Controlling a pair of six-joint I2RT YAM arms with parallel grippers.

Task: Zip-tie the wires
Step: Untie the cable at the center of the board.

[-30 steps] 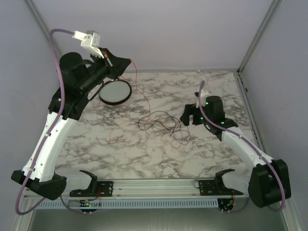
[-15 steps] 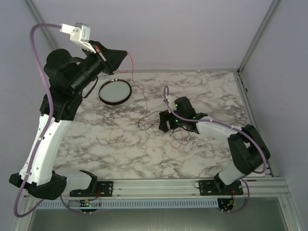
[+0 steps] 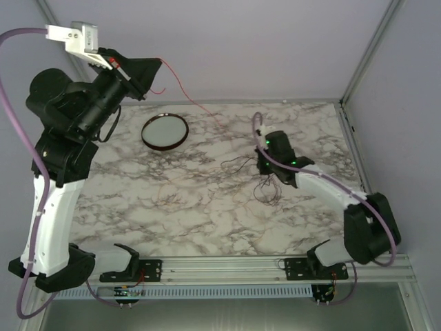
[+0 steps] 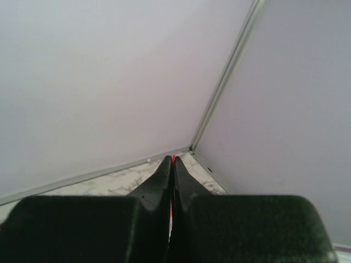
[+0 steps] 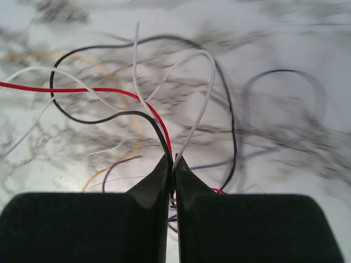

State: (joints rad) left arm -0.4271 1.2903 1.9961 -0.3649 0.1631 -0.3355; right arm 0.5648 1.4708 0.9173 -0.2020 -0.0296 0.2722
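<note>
Gathering step: left fingers (image 4: 160, 178) clamp a red wire (image 3: 193, 101) held high, right fingers (image 5: 159, 176) pinch wires (image 5: 162, 136) on desk (image 3: 207, 227); next, probably bunch strands together.

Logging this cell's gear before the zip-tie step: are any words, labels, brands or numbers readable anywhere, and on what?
None: no text can be read in any view.
The wires, dish, table, left arm and right arm show no readable print; the green lights are plain dots.
</note>
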